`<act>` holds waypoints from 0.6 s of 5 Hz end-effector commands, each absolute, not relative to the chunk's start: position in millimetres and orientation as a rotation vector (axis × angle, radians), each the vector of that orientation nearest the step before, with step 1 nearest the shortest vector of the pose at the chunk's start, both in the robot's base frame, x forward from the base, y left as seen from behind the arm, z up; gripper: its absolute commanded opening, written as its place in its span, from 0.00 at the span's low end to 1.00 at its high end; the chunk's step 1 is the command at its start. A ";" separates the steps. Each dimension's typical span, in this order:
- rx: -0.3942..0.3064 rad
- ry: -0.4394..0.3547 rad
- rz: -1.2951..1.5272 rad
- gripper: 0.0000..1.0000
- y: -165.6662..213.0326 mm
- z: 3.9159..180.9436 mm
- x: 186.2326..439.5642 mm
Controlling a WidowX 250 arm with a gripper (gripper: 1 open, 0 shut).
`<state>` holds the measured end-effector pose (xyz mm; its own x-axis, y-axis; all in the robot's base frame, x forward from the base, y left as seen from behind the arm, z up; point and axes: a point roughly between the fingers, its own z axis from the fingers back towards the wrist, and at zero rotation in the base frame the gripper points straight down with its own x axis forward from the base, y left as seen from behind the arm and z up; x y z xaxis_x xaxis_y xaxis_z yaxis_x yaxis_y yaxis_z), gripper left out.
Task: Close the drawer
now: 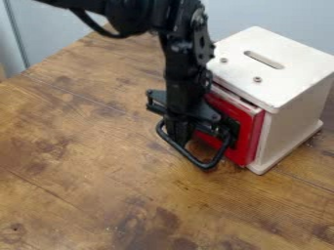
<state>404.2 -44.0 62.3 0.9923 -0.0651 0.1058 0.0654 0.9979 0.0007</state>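
The drawer (244, 125) shows as a glossy red front set into the left face of the cream box (276, 86). Its red side barely sticks out of the box. A large black loop handle (196, 156) hangs from the front, down onto the wooden table. My black gripper (196, 137) points straight down just in front of the red face, over the inside of the loop. Its fingers are shut with nothing visibly between them. The arm hides the left part of the drawer front and the latch.
The cream box has a slot (265, 62) in its top and stands at the right of the wooden table (78, 166). A grey wall runs behind the table's far edge at the upper left.
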 end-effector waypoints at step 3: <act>0.000 -0.237 -0.044 1.00 -33.6 102.3 450.0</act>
